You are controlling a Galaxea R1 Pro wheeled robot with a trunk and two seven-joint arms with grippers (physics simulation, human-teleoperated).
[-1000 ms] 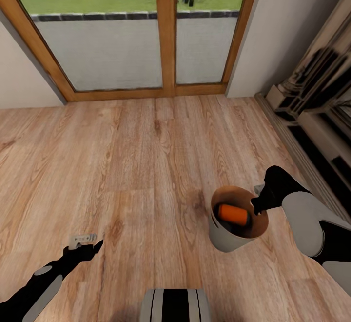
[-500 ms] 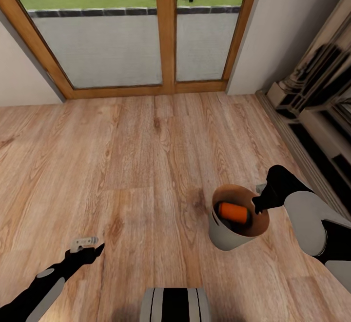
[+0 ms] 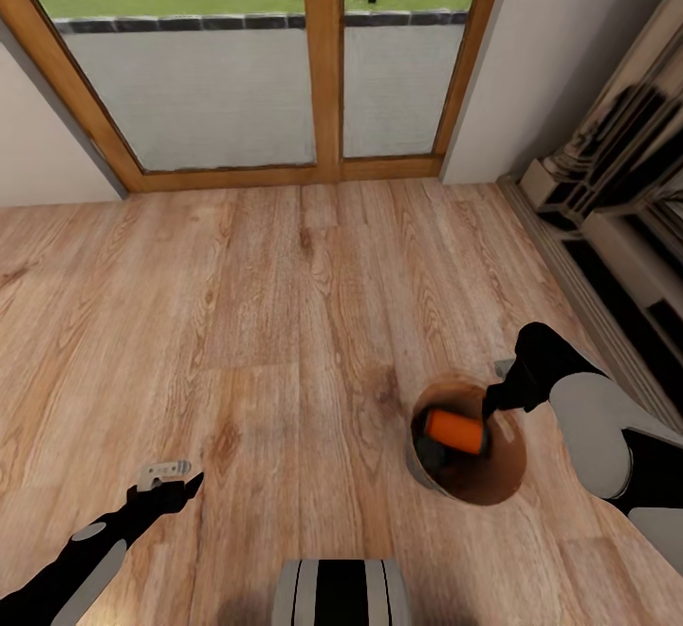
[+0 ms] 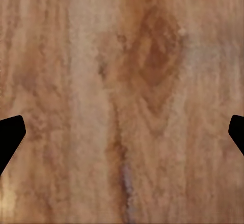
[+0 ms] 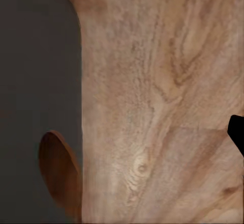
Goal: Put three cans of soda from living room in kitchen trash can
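A: Nearest the cam?
B: Robot trunk [image 3: 341, 593] is seen at the bottom edge, grey w/ dark stripes. Left arm is stretched over the floor [image 3: 285, 322]; left gripper [image 3: 163, 470] is held low above bare planks. In left wrist view two dark fingertips [image 4: 9, 137] are seen far apart at opp. edges, wood grain between them, so it's spread wide w/ nothing held.

A: Right side?
B: Right gripper [image 3: 493, 403] is set at the rim of the bin [image 3: 498, 484], on its far right side. Whether it's clamped on the rim can't be told: in right wrist view one dark fingertip [image 5: 237, 132] is seen at the edge, opposite the bin's grey wall [image 5: 35, 81] and a slice of its brown inside.

A: Bin & can?
B: Bin is tipped toward the cam, brown inside exposed. One can [image 3: 453, 431] is lying on its side in it, orange body, dark end pointing right. No. of cans beneath can't be told.

A: Farther out?
B: Plank floor is run up to wood-framed glass doors [image 3: 327, 57], w/ grey paving and grass seen through them. A pale wall [image 3: 560, 47] is met at the right, w/ a fireplace surround [image 3: 607, 190] along the right edge.
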